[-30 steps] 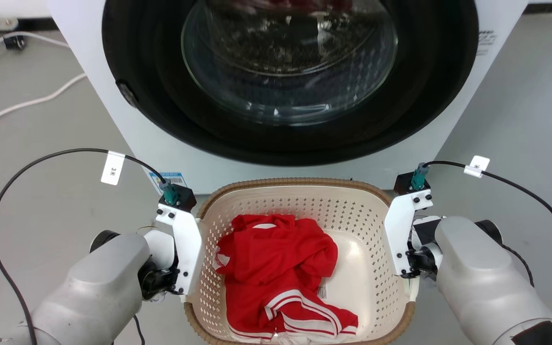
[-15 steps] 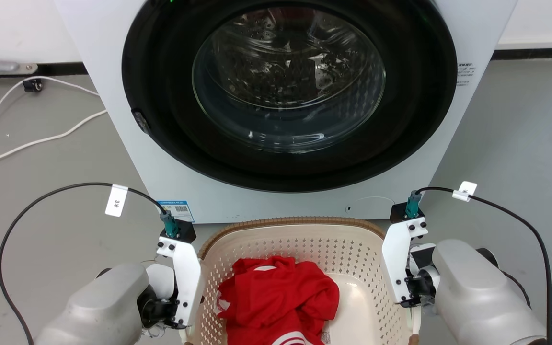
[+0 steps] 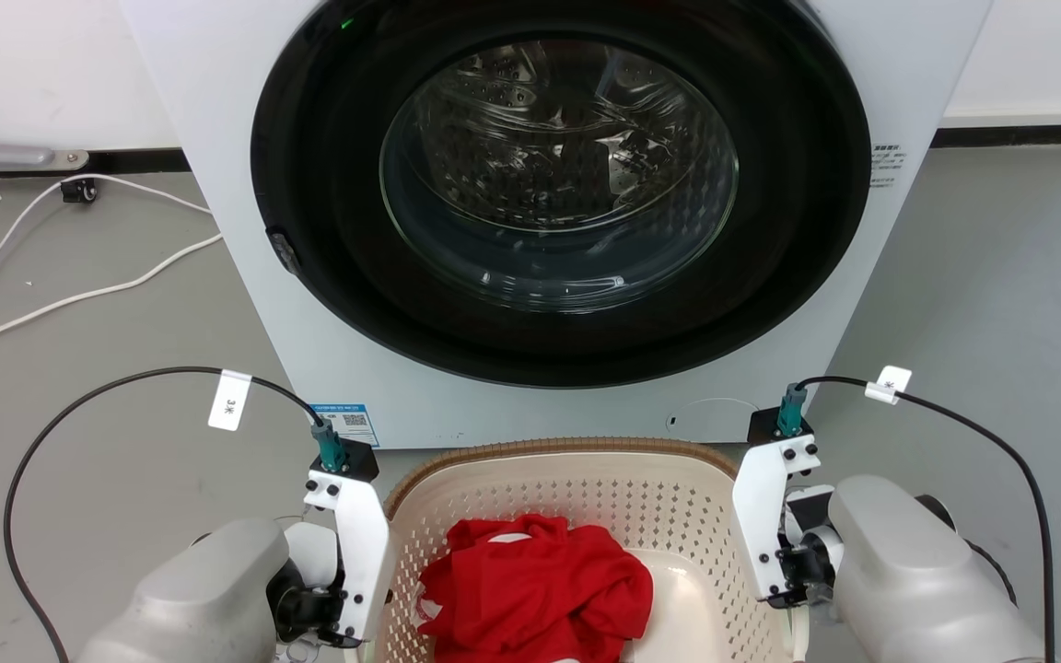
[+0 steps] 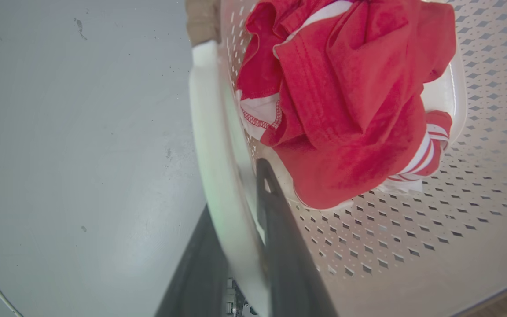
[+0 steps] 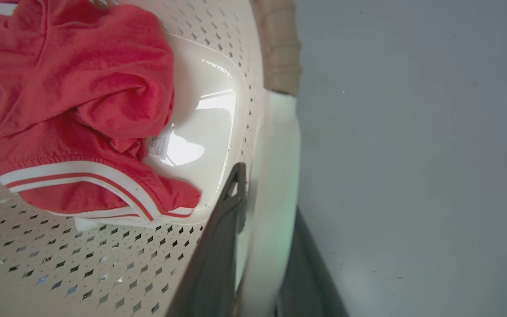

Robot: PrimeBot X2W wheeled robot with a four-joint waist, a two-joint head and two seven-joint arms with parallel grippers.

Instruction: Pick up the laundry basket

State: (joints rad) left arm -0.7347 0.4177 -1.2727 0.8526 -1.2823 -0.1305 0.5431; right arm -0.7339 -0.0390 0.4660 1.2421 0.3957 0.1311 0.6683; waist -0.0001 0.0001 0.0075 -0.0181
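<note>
Before washer [image 3: 328, 368], left tool [image 4: 236, 198], right tool [image 5: 267, 193] clamping laundry basket [image 3: 586, 488] handles [image 4: 207, 132], floor [image 3: 1000, 276] alongside

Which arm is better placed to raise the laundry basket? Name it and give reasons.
Neither alone: left gripper and right gripper each clamp a side of the laundry basket, one finger inside, one outside. Lifting with both should keep it level.

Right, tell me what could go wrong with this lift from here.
1. Each pair of jaws pinches only a thin white handle of the laundry basket; uneven arm motion could tilt it or let it slip.
2. Its far rim sits close to the washer, so swinging forward may bump it.
</note>
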